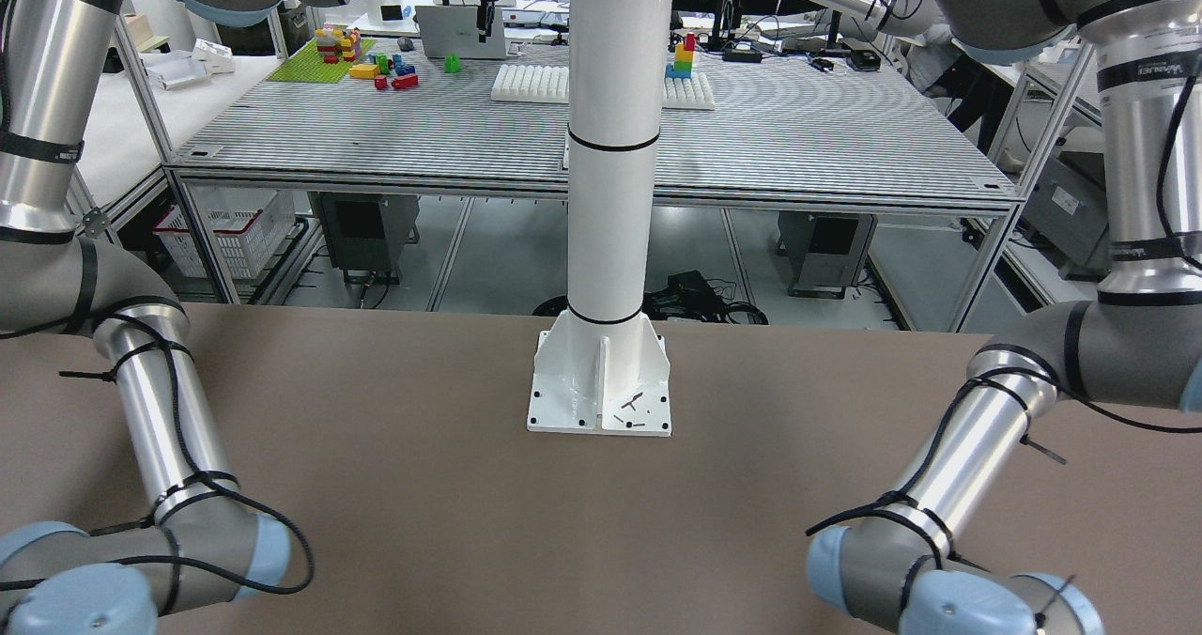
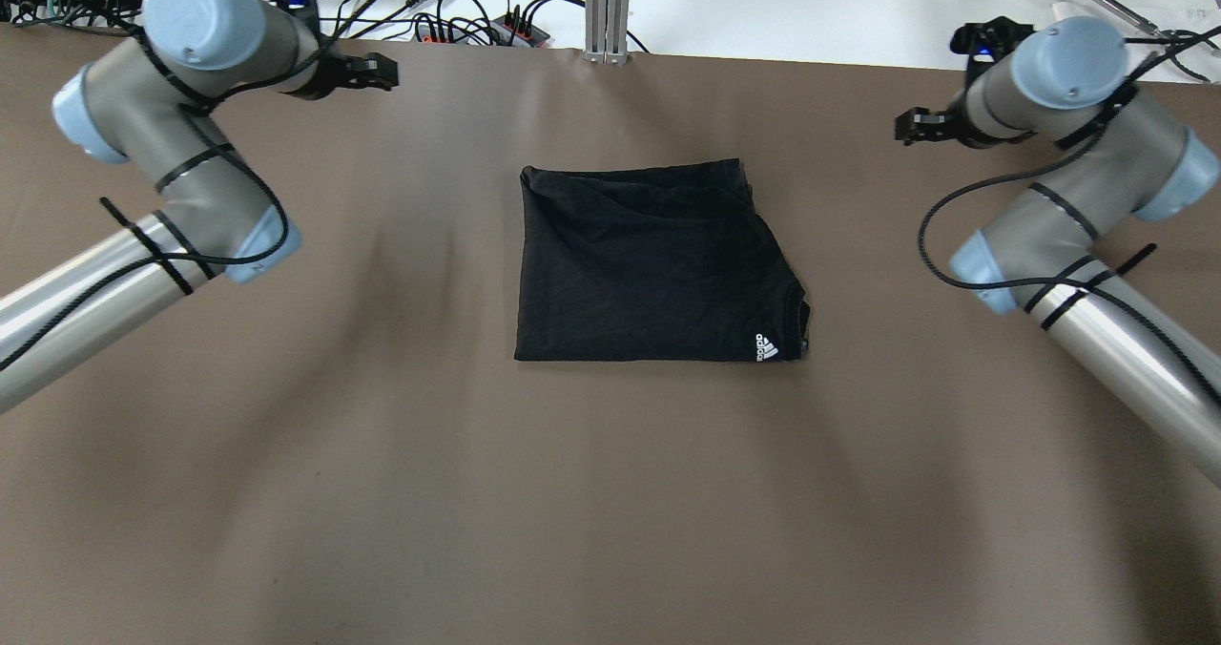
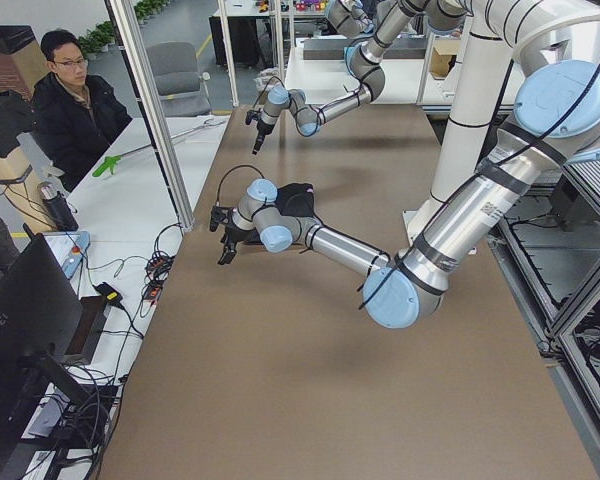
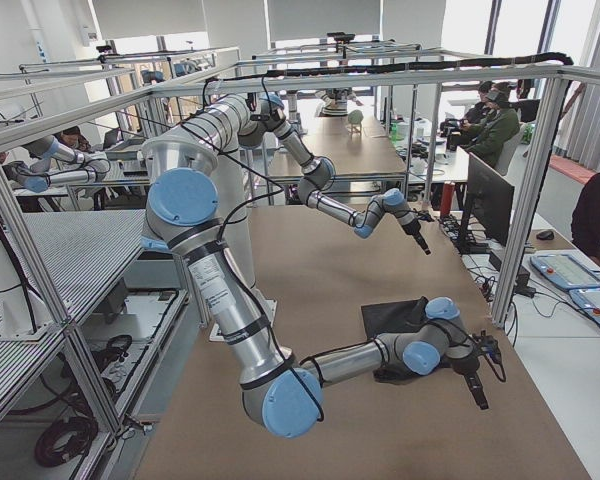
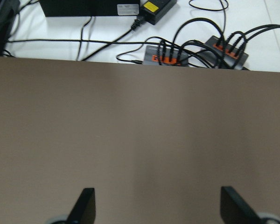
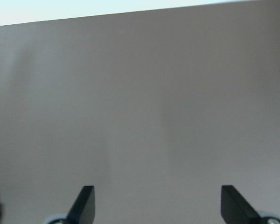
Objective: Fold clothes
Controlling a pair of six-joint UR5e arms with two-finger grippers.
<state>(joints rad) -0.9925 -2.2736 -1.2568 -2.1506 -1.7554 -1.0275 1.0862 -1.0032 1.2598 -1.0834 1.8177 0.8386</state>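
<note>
Overhead exterior: the cloth [image 2: 653, 263] lies folded flat in a rough rectangle at the middle of the table [image 2: 610, 511], with a small white logo [image 2: 767, 347] at its near right corner. You see the left gripper [image 2: 386, 72] hanging over the table's far left and the right gripper [image 2: 904, 130] over its far right. The cloth sits between them, well apart from both and touching neither.

Left wrist-mounted: the fingers [image 5: 86, 205] stand spread wide with only bare table between them. Power strips [image 5: 170, 57] lie past the table's edge.

Right wrist-mounted: the fingers [image 6: 86, 203] are likewise wide apart, again with nothing but bare table in the gap.

Exterior front-facing: a white pole [image 1: 610, 147] stands bolted to the table. The right arm [image 1: 164, 419] bends in on the view's left and the left arm [image 1: 977, 447] on its right.

Exterior left: the near arm's gripper points down by the table edge closest to a seated person [image 3: 75, 100]. You can make out the cloth as a dark patch just behind that arm's wrist, partly hidden.

Exterior right: the cloth lies behind the near arm's forearm, partly covered by it. That arm's gripper hangs further toward the table's edge, off the fabric.
</note>
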